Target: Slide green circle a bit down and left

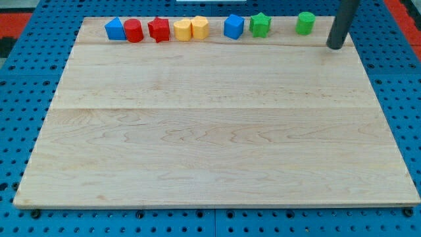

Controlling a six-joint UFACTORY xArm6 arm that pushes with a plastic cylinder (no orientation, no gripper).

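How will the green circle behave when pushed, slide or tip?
Probably slides: the green circle looks squat and flat-based on smooth board. Being round, it may slip sideways off an off-centre push. My tip sits to its lower right, apart.

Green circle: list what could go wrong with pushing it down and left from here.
1. My tip sits to the right of and below the green circle; pushing from there would likely send it left along the top edge, not down.
2. Sliding left, it could bump the green star.
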